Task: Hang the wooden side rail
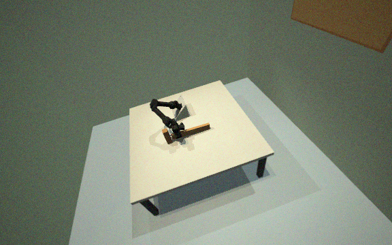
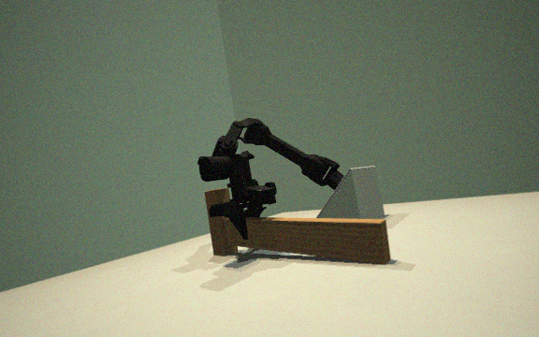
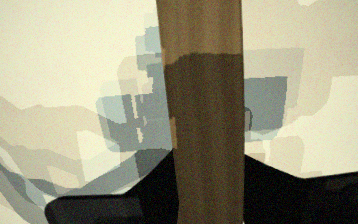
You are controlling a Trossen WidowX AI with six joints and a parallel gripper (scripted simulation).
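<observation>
The wooden side rail [image 1: 199, 128] [image 2: 326, 240] [image 3: 207, 100] stands on edge, its far end down on the table and its post end a little raised, with a gap beneath it. The headboard post [image 1: 167, 137] [image 2: 223, 241] stands upright at the raised end; in the exterior view the rail's end appears right up against it. My gripper [image 1: 178, 135] [image 2: 246, 230] [image 3: 198, 150] is shut on the rail close to the post, one finger on each side. The steel hooks, the slot and its pins are hidden, so I cannot tell whether the hooks sit on the pins.
The grey wedge-shaped stand [image 1: 183, 113] [image 2: 365, 197] at the arm's base is behind the rail. The arm arches over toward the post. The pale table [image 1: 209, 163] [image 2: 298, 300] carries everything. A large orange-brown block [image 1: 349, 20] is at the top right, away from the table.
</observation>
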